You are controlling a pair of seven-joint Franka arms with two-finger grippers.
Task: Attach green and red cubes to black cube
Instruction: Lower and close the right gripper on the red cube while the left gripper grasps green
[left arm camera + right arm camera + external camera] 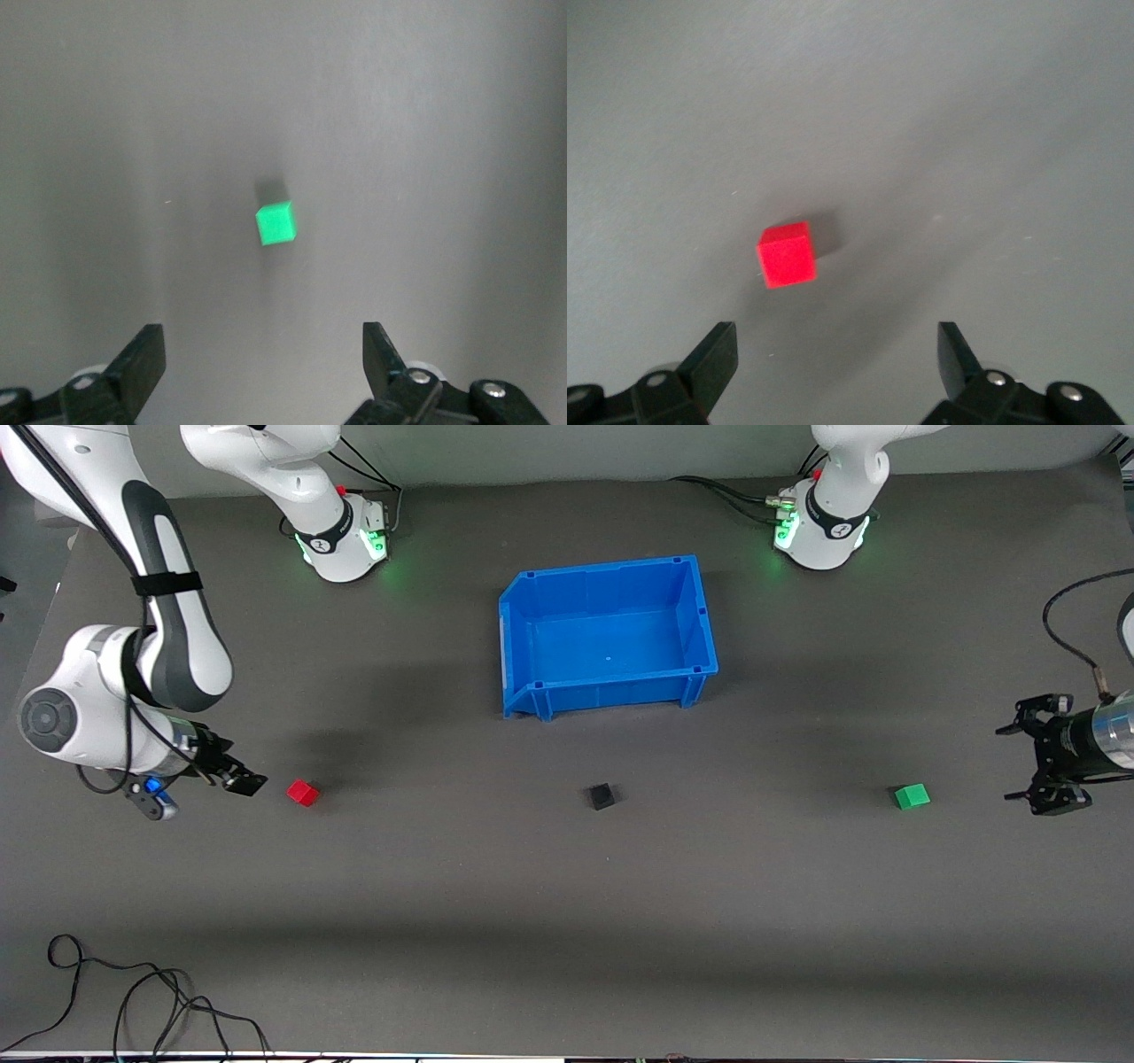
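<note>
Hovering open, my left end effector (1045, 757) sits near the green cube (912, 796), my right end effector (232, 775), also open, near the red cube (302, 792); the black cube (602, 796) lies between them.

Matte red cube (302, 792), green cube (912, 796) and black cube (602, 796) on a dull, smooth dark grey table (567, 886); blue bin (532, 691) glossy moulded plastic; arm shells (177, 638) glossy white.

The front view looks down from high across the table (567, 886); 2 wrist views look closely at that table, sharing its surface.
</note>
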